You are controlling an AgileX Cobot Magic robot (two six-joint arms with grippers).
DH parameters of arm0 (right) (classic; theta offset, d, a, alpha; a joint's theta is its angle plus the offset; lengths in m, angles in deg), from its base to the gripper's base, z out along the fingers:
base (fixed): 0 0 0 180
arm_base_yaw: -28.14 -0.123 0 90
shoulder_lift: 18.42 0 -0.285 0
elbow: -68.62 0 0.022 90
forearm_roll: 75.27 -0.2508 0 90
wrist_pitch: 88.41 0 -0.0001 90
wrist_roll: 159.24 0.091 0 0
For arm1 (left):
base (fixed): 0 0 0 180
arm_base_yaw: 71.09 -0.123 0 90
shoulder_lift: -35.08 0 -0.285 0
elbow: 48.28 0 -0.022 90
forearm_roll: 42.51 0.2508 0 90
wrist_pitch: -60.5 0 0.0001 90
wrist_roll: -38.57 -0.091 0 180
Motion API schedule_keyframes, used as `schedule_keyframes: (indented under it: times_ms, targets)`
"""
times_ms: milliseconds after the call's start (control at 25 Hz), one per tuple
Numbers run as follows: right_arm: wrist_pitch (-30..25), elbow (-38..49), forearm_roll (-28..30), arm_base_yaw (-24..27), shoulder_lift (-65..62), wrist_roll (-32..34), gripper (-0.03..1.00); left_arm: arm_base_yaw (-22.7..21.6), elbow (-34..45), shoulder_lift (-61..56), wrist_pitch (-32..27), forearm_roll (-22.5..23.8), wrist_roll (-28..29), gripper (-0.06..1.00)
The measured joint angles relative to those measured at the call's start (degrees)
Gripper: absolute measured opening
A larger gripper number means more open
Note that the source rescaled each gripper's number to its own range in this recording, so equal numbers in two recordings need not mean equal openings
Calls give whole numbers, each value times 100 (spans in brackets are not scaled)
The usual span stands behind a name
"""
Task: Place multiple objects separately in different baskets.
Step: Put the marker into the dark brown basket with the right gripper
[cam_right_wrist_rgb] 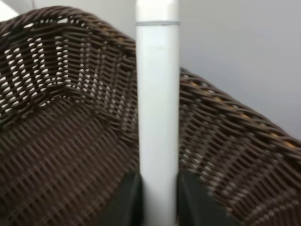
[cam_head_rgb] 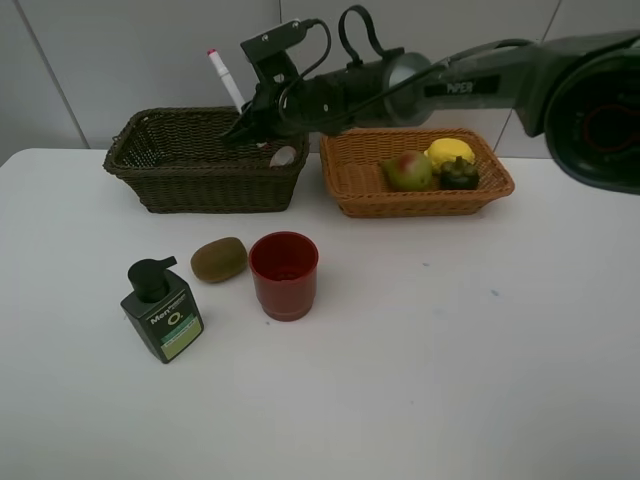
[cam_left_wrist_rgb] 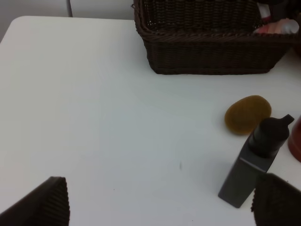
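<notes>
Above the dark, tightly woven wicker basket (cam_head_rgb: 205,185), the right tool (cam_head_rgb: 250,120) clamps a smooth white cylindrical marker (cam_right_wrist_rgb: 157,117); the left tool (cam_left_wrist_rgb: 160,207) has ribbed pads (cam_left_wrist_rgb: 47,202) spread wide.

Right arm (cam_head_rgb: 480,75): tubular links, dark grey to black, with a slight sheen.
- White lettering "PIPER" (cam_head_rgb: 455,88) on the side of the forearm link.
- Pale grey collar (cam_head_rgb: 408,72) between the forearm and the wrist section.
- Large rounded joint housing (cam_head_rgb: 600,105), dark, with a faint reddish ring on its face.
- Black cables (cam_head_rgb: 352,25), thin, in loops by the wrist.
- Black boxy bracket (cam_head_rgb: 272,45) mounted on the wrist.

Right pincer (cam_head_rgb: 248,122): black. Its fingers (cam_right_wrist_rgb: 126,200) are dark greenish-black and smooth-faced.

Left pincer (cam_left_wrist_rgb: 162,202): its fingers (cam_left_wrist_rgb: 47,205) are black and wedge-shaped, their faces finely ribbed.
</notes>
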Motion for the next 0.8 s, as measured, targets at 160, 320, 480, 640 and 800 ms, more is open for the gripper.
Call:
schedule_keyframes:
  times_ms: [160, 320, 480, 640, 800]
  targets:
    - [-301, -243, 4, -40, 161, -1, 0, 0, 0, 0, 0, 0, 0, 100]
    - [-458, -250, 4, -40, 195, -1, 0, 0, 0, 0, 0, 0, 0, 100]
    - [-536, -250, 4, -40, 245, -14, 0, 0, 0, 0, 0, 0, 0, 100]
    - [-564, -250, -6, -40, 295, -22, 0, 0, 0, 0, 0, 0, 0, 100]
    - [-564, -250, -17, -40, 297, -27, 0, 0, 0, 0, 0, 0, 0, 100]
